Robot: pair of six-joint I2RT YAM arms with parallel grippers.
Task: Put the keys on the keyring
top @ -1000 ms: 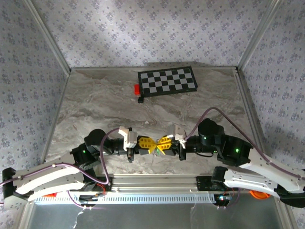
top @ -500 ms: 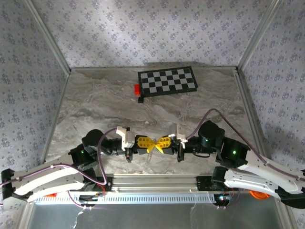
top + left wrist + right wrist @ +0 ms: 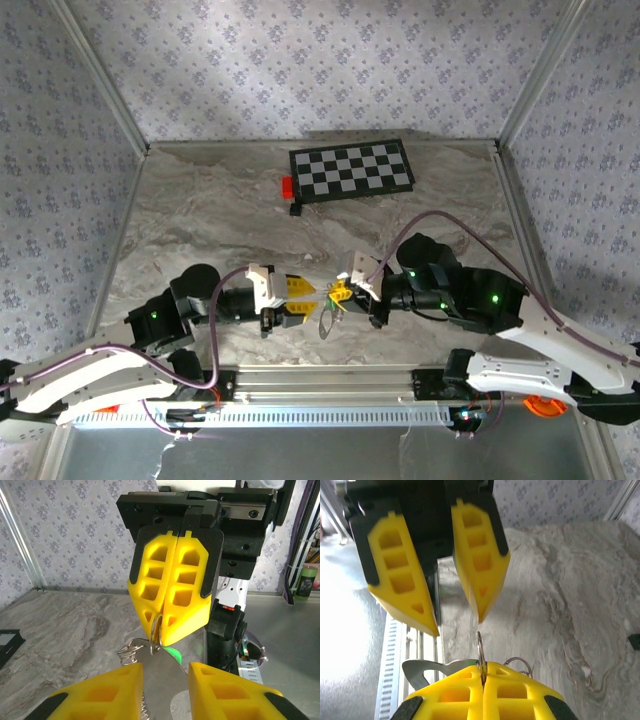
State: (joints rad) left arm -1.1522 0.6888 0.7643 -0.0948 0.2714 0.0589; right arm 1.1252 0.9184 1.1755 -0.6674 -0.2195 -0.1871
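Note:
My right gripper is shut on the keyring, a thin metal ring pinched edge-on at its yellow fingertips. A flat silvery key hangs from the ring, with a green tag and small chain rings beside it. My left gripper faces the right one tip to tip and stands open. In the left wrist view the key shows in the gap between the left fingers, touching neither. Seen from the right wrist, the left gripper is spread just above the ring.
A checkerboard lies at the back of the marble table, with a small red block and a black block at its left corner. An aluminium rail runs along the near edge. Wallpapered walls enclose the table.
The left gripper has opened and let go of what it pinched. The right gripper has turned and drawn slightly away, still holding the ring. The key now dangles below the two grippers.

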